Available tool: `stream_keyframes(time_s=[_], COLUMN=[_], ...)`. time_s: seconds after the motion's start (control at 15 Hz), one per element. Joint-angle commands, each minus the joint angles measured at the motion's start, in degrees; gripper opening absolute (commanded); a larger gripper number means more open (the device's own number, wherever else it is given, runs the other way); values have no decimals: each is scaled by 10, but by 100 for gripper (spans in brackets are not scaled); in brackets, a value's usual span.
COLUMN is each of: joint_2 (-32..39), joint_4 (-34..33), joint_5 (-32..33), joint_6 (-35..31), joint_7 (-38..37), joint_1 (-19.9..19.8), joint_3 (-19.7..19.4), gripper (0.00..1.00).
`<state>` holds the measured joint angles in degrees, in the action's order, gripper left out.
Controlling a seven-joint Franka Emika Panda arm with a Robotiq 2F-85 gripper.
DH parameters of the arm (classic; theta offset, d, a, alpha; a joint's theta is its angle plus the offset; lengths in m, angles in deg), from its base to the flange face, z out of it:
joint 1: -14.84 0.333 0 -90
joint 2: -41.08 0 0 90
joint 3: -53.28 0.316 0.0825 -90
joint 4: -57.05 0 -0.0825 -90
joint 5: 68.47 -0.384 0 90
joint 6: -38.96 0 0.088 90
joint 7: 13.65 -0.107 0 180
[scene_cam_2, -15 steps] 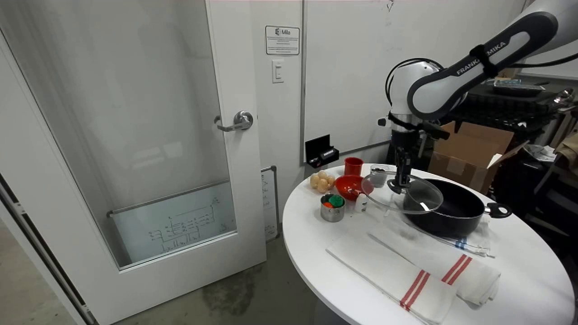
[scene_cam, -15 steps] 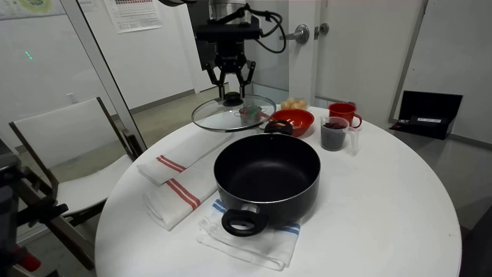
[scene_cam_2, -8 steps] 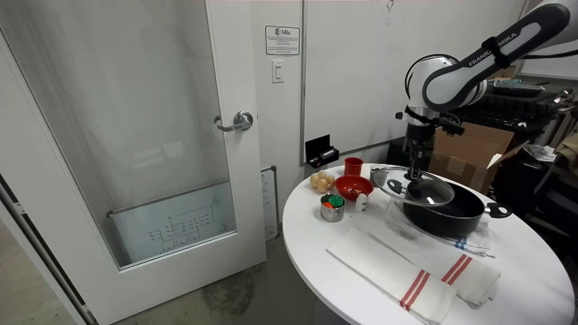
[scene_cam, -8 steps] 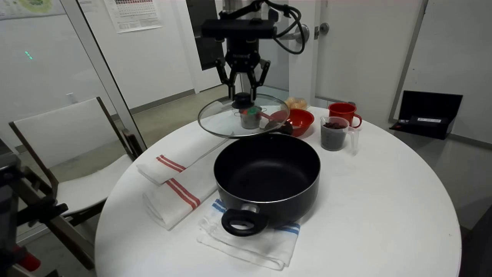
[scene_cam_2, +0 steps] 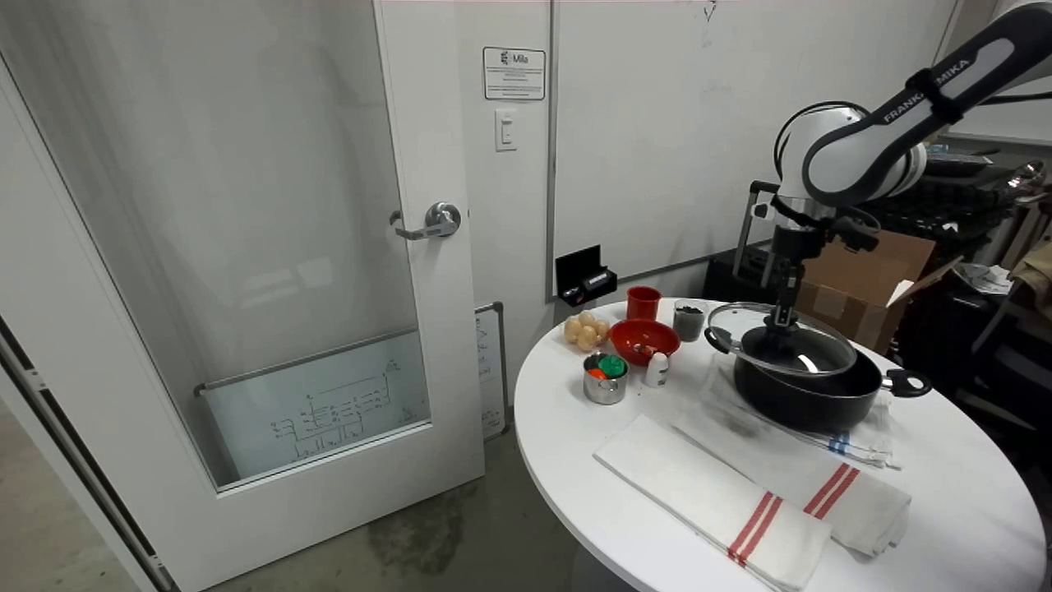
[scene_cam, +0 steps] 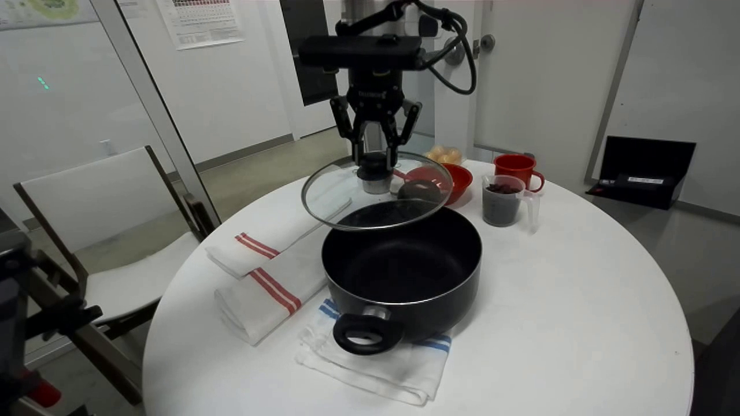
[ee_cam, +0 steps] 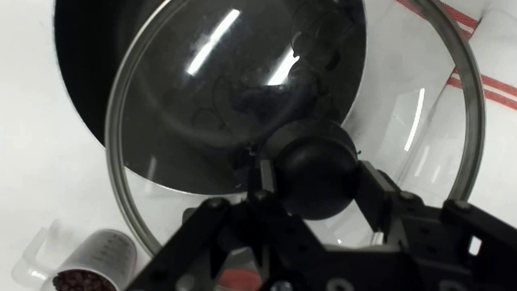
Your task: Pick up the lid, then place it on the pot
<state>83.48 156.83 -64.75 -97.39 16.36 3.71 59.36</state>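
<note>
Over the pot's far side, slightly left, the pincer (scene_cam: 375,158) grips the lid (scene_cam: 377,199) by its knob (scene_cam: 374,169); placing seems underway; next, shift near-right, then lower.

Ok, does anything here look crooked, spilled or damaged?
No plain spill or damage. The lid hangs off-centre over the pot, overhanging one side, so it isn't lined up. Also, an exterior view shows a greyish smudge on a red-striped towel; stain or shadow, I can't tell.
</note>
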Motion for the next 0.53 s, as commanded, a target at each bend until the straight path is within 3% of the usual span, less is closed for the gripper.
stream_keyframes(time_s=[0.0, 0.47], joint_2=[-33, -18], joint_4=[40, 31], joint_5=[-17, -30], joint_6=[-13, -6], joint_7=[-16, -31], joint_1=[-12, -30], joint_3=[-8, -22], gripper=[25, 25])
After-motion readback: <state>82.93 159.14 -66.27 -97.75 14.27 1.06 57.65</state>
